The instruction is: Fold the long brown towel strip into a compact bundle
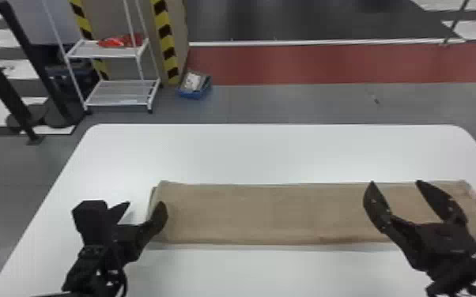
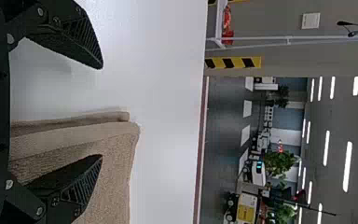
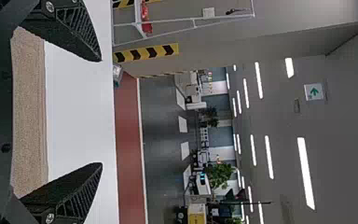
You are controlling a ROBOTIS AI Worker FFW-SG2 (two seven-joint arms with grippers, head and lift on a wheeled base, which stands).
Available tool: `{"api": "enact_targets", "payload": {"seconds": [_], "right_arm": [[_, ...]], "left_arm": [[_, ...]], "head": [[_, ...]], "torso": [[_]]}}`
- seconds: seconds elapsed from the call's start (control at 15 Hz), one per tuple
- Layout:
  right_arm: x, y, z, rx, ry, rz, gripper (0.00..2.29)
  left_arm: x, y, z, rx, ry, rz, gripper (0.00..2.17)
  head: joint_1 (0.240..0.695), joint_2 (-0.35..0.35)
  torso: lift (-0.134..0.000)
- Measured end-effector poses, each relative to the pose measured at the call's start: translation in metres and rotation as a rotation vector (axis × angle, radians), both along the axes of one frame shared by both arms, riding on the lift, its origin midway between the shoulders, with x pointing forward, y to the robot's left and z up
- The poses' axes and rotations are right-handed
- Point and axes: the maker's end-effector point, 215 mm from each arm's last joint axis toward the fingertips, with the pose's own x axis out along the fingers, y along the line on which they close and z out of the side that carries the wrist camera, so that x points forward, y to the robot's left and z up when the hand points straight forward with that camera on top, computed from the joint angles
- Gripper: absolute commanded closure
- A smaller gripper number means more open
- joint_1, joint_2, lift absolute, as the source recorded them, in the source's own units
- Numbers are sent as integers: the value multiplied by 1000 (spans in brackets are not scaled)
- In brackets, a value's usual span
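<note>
On white table (image 1: 272, 154), brown towel strip (image 1: 272, 213).

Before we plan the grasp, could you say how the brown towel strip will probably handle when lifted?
The brown towel strip is probably floppy, given its cloth texture. Its stacked layers might slide apart, since their edges look loose at the left end.
</note>
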Motion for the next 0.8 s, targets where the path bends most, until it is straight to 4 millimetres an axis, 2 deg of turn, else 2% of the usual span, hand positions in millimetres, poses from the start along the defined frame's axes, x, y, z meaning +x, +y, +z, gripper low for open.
{"api": "enact_targets", "payload": {"seconds": [0.2,0.4,0.6,0.67,0.73,0.8], "right_arm": [[1,0,0,1,-1,-1,83],[1,0,-1,1,1,-1,83],[1,-1,-1,2,1,-1,83],[1,-1,-1,3,0,0,83],[1,-1,0,5,0,0,83],[1,-1,0,6,-2,0,83]], "left_arm": [[-2,-7,-3,-15,18,-31,333],[-4,-16,-2,-27,21,-57,643],[-10,-25,-18,-48,96,-86,731],[-13,-27,-25,-57,134,-94,842],[-15,-27,-28,-62,157,-96,1305],[-15,-27,-27,-60,162,-96,1447]], "head": [[695,47],[695,36],[695,23],[695,21],[695,20],[695,19]], "torso": [[-108],[-108],[-108],[-108],[-108],[-108]]}}
